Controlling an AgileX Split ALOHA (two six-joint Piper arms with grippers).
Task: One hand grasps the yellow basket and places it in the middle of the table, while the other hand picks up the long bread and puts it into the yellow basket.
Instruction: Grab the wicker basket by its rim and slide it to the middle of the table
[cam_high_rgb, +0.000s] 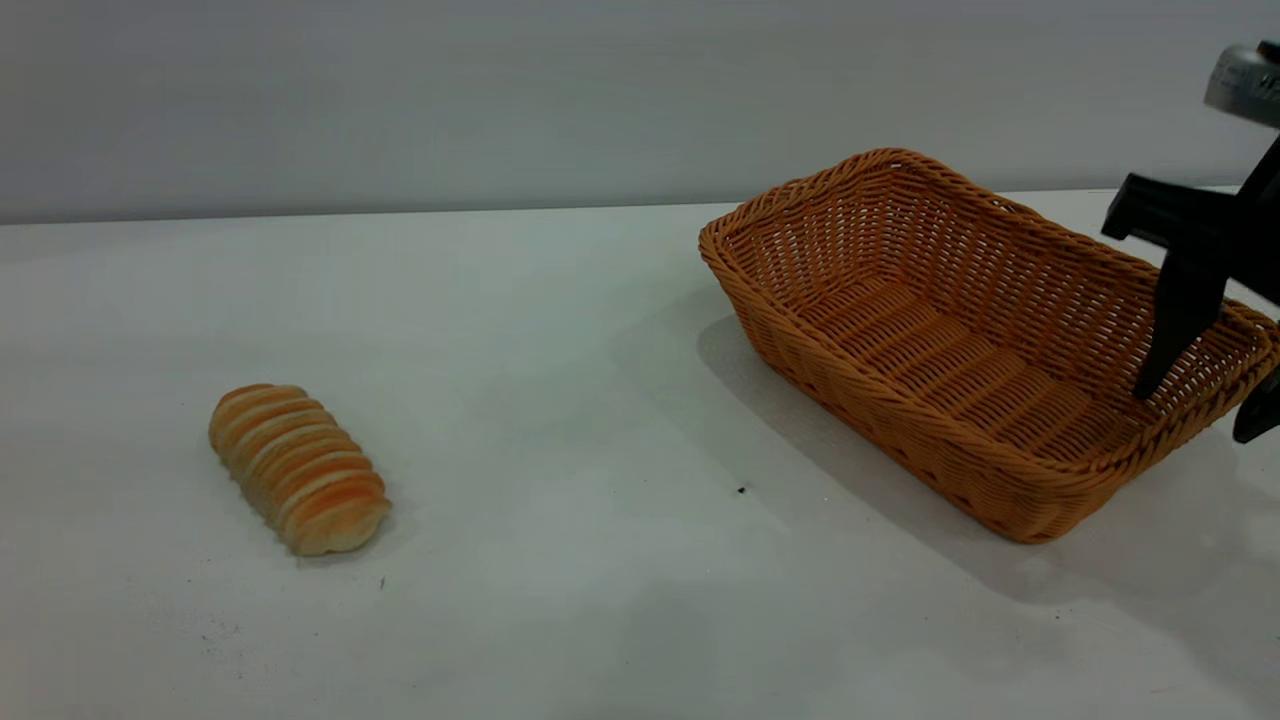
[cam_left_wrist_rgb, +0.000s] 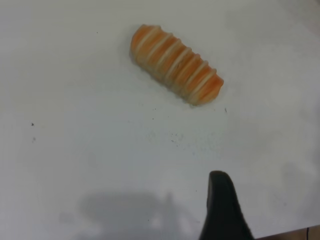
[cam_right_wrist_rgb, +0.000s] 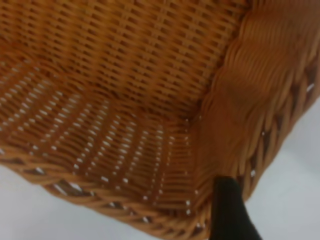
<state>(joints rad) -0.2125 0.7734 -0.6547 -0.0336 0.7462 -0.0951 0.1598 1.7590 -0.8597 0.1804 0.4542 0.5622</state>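
Yellow basket (cam_high_rgb: 985, 340): a large rectangular woven wicker container, orange-tan, with flared sides, a braided rim and a ribbed flat bottom. It stands on the right part of the wide flat white table (cam_high_rgb: 560, 330), set at an angle to the table's edges, with nothing inside it. In the right wrist view the same basket (cam_right_wrist_rgb: 115, 100) fills most of the picture, showing one inner corner, the ribbed floor and the braided rim against the white table surface (cam_right_wrist_rgb: 300, 180).

Long bread (cam_high_rgb: 298, 467): a small oblong roll with ridged orange-brown and cream cross stripes. It lies flat on the left part of the table, well apart from the basket and much shorter than it. The left wrist view shows the roll (cam_left_wrist_rgb: 176, 64) lying diagonally on the white surface (cam_left_wrist_rgb: 75, 125), with a few tiny dark specks scattered near it.

Right gripper (cam_high_rgb: 1205, 395): black, with two pointed fingers and a grey-silver cylindrical part above, entering at the right edge of the exterior view. Its fingers are spread apart and straddle the basket's right end wall, one finger (cam_high_rgb: 1180, 320) reaching down inside the basket and the other just outside the rim. One black fingertip (cam_right_wrist_rgb: 231, 210) shows at the basket's corner in the right wrist view.

Left gripper: only one black fingertip (cam_left_wrist_rgb: 224, 207) appears, above the table and well apart from the bread. Whether its fingers are apart or together cannot be told.
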